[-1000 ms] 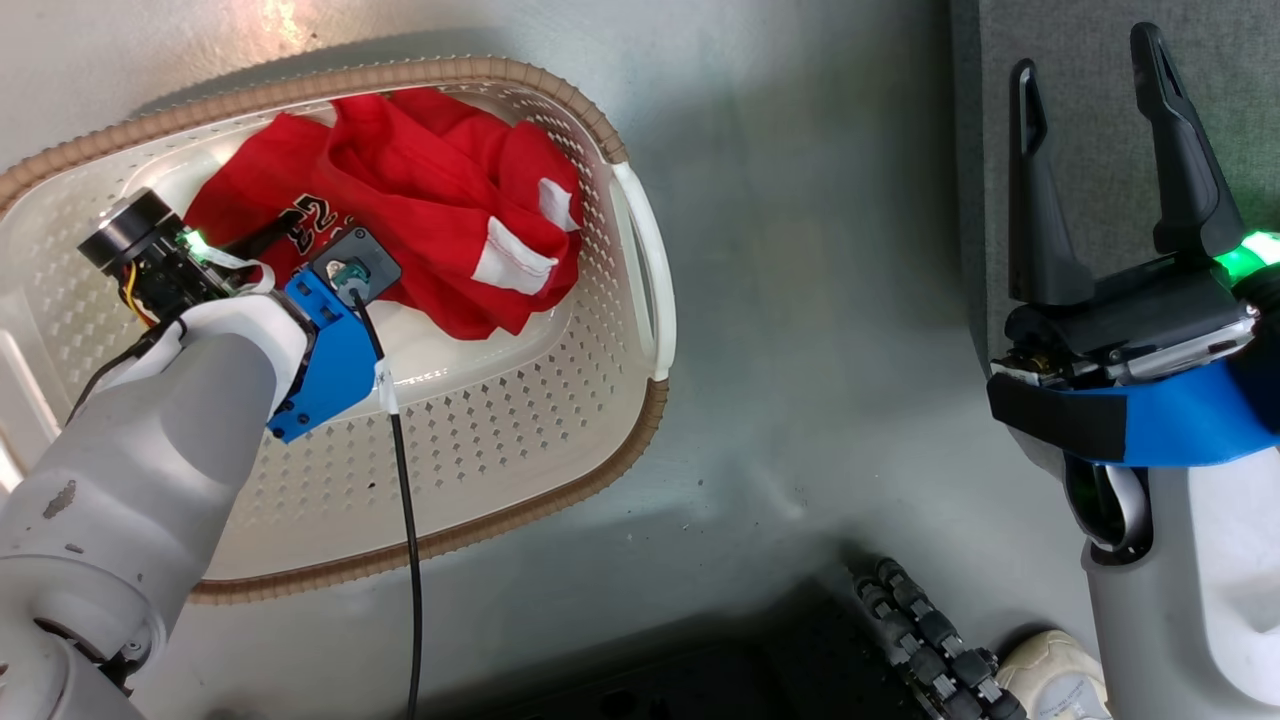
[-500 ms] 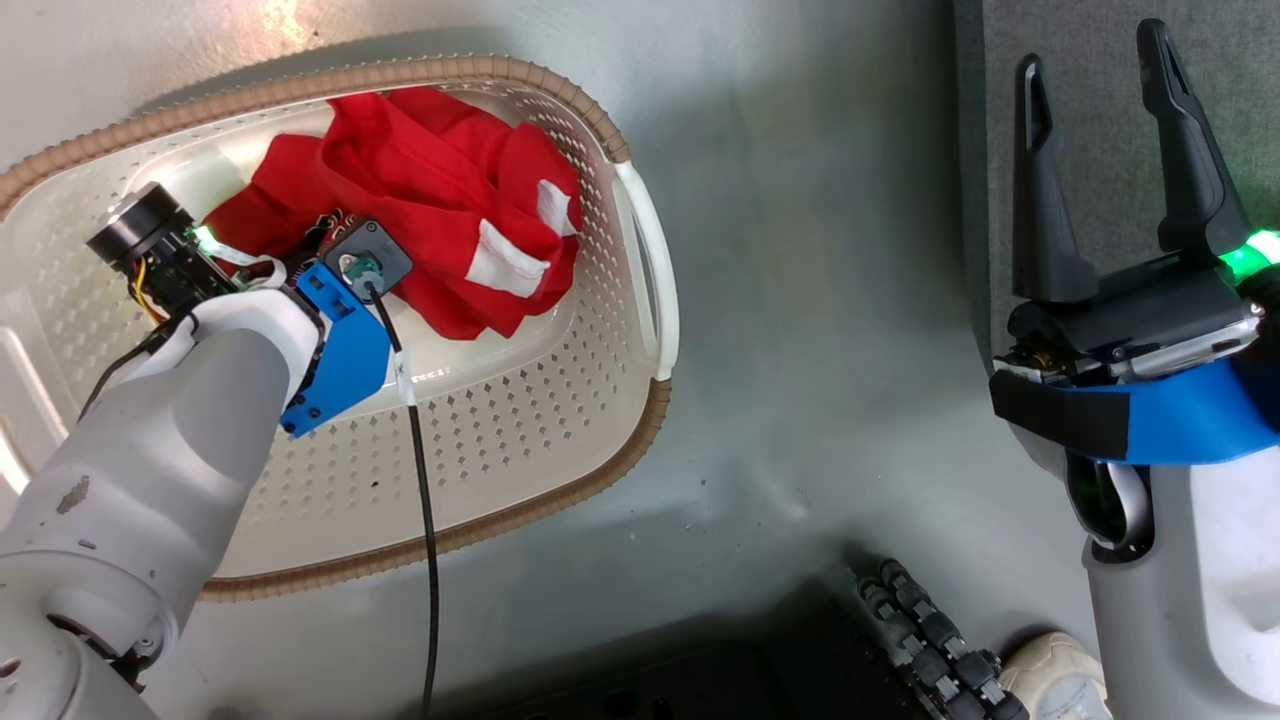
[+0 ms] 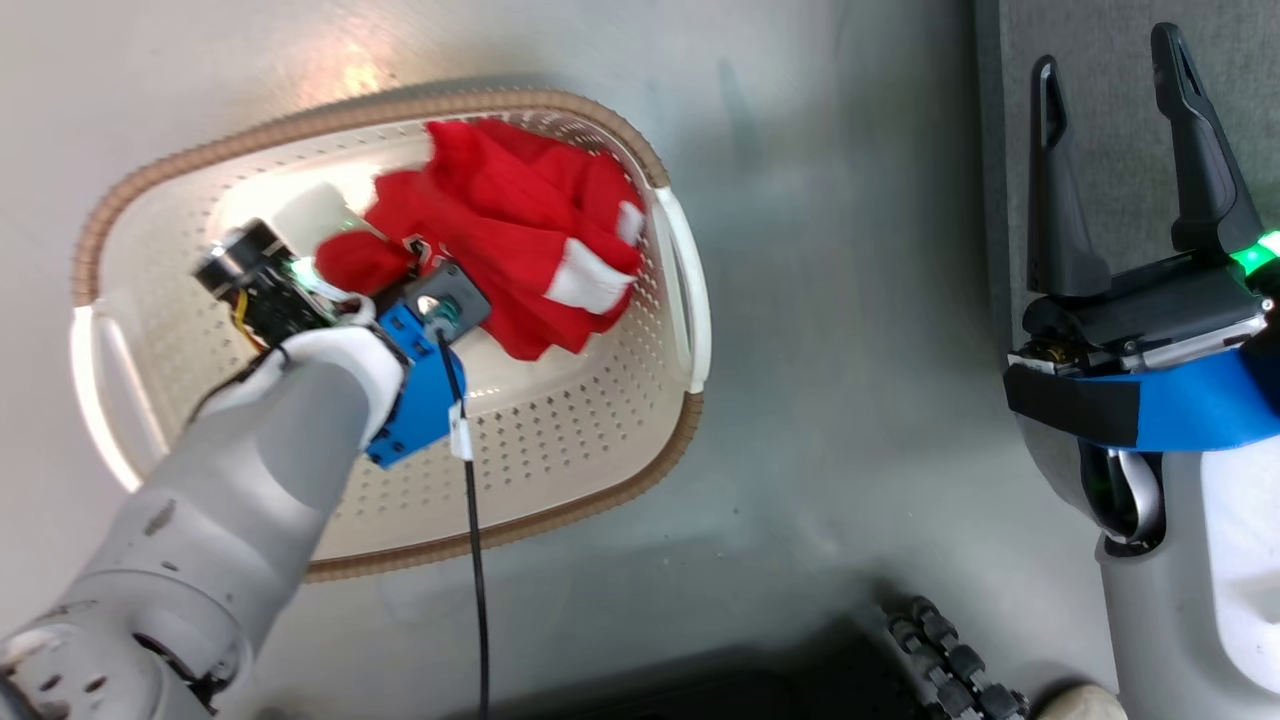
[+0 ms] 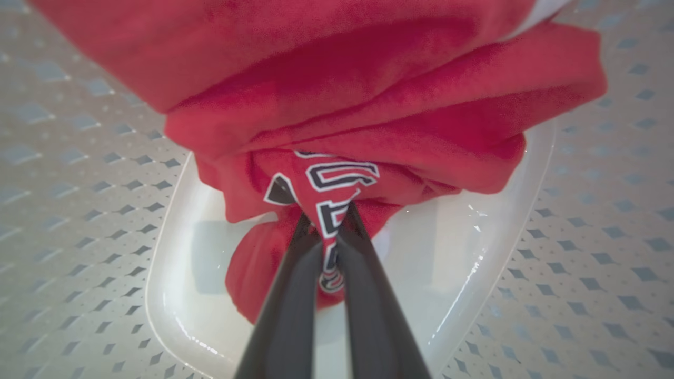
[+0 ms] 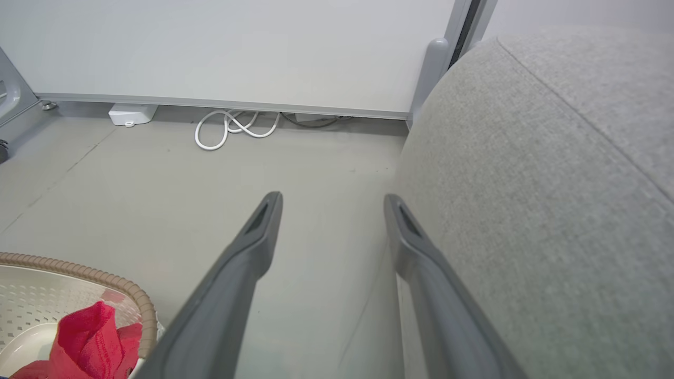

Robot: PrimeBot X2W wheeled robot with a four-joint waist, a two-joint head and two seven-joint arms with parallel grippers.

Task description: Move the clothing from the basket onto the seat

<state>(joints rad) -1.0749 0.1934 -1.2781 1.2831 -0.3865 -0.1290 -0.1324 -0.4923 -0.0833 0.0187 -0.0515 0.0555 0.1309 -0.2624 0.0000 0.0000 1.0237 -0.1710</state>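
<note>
The clothing (image 3: 520, 250) is a bunched bright red bundle with white trim at the far end of the cream perforated basket (image 3: 560, 440). My left gripper (image 4: 327, 226) is shut on a fold printed with black-and-white lettering. The red cloth (image 4: 368, 105) hangs gathered over the smooth basket floor (image 4: 463, 252). My right gripper (image 3: 1105, 60) stands open and empty at the right, fingers over the edge of the grey seat (image 3: 1110, 200). In the right wrist view, that gripper (image 5: 331, 200) points along the floor beside the seat (image 5: 553, 184), with the clothing (image 5: 89, 337) and the basket rim (image 5: 79, 271) at lower left.
A black cable (image 3: 470, 520) hangs from my left wrist across the basket's near rim. A black wheel with rollers stands on the floor at the bottom. By the far wall lie a coiled white cable (image 5: 237, 126) and a white box (image 5: 131, 113).
My left gripper has shut on the red clothing and pulled it into a tighter bundle. The head camera has shifted, so the basket sits further right in view. The right gripper stays open.
</note>
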